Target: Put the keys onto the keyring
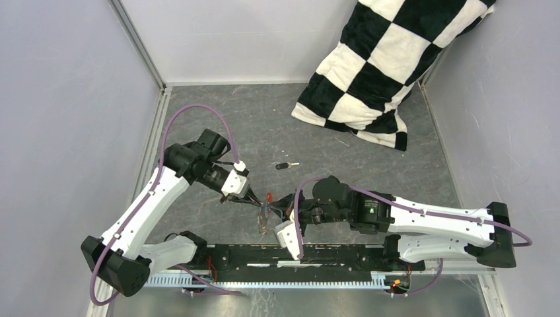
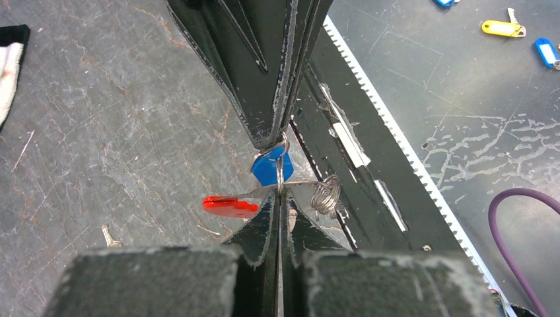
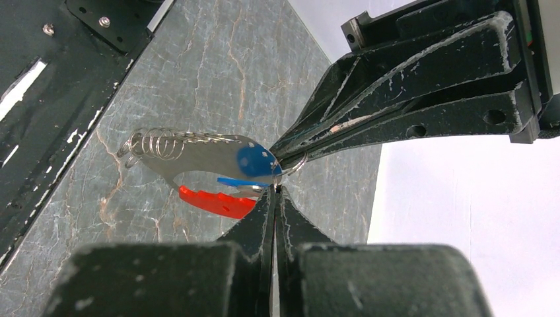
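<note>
The keyring hangs between my two grippers, well above the table: a thin wire ring with a red tag and a flat silver piece ending in a wire coil. The blue-headed key hangs at the ring. My left gripper is shut on the ring wire. My right gripper is shut on the same ring from the opposite side, next to the blue head and red tag. In the top view both grippers meet near the front rail. The black-headed key lies alone on the table behind them.
A black-and-white checkered cushion lies at the back right. The black mounting rail runs along the near edge under the grippers. A yellow tag and a blue tag lie on the lower surface beyond the rail.
</note>
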You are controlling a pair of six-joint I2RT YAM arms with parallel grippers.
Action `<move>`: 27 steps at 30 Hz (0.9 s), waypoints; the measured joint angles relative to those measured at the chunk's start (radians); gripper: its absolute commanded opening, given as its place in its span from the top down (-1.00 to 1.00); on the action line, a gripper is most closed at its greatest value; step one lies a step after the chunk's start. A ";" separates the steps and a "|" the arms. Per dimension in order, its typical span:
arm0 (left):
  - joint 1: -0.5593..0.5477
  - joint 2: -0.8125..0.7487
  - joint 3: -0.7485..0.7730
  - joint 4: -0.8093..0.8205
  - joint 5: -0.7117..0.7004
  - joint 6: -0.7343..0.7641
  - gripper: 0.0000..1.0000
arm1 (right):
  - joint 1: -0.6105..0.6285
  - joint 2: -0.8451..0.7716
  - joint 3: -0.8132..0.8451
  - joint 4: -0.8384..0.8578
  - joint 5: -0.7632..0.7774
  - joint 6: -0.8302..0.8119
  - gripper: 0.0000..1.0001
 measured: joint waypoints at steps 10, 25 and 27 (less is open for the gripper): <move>0.000 0.000 -0.001 0.029 -0.003 -0.021 0.96 | 0.000 0.000 0.000 0.001 0.000 -0.001 0.99; 0.000 0.000 -0.006 0.043 -0.019 -0.022 0.96 | 0.005 0.000 0.002 0.012 0.016 -0.008 0.99; 0.000 0.000 -0.008 0.045 -0.022 -0.022 0.96 | 0.005 -0.001 0.002 0.012 0.027 -0.008 0.99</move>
